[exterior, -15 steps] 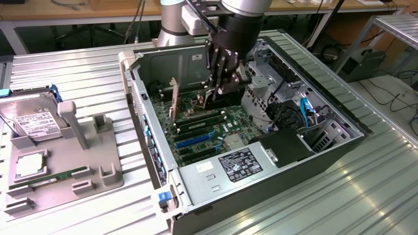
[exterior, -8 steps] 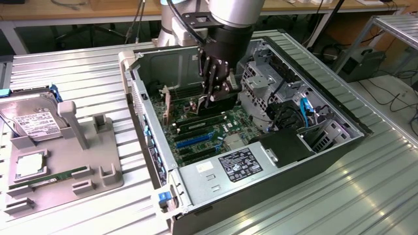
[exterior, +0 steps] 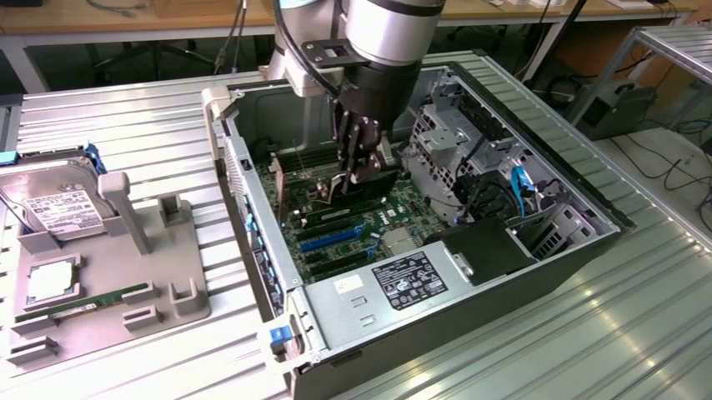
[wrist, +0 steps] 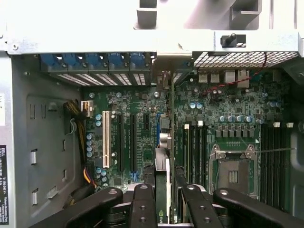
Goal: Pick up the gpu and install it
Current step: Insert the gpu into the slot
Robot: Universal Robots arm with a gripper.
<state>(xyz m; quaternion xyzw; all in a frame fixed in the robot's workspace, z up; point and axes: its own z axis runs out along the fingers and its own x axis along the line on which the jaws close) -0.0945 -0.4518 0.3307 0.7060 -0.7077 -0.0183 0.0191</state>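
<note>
The gripper is holding the gpu edge-on between its fingers, inside the computer case above the motherboard slots. The card is probably stiff, light, and fragile; gripping its flat faces seems safest.

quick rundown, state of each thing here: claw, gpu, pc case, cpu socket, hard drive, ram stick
claw: shut on the gpu, down inside the case
gpu: held on edge over the motherboard slots
pc case: lying on its side, side panel off
cpu socket: empty, no cooler on it
hard drive: lying on the grey tray
ram stick: standing on edge in the grey tray
</note>
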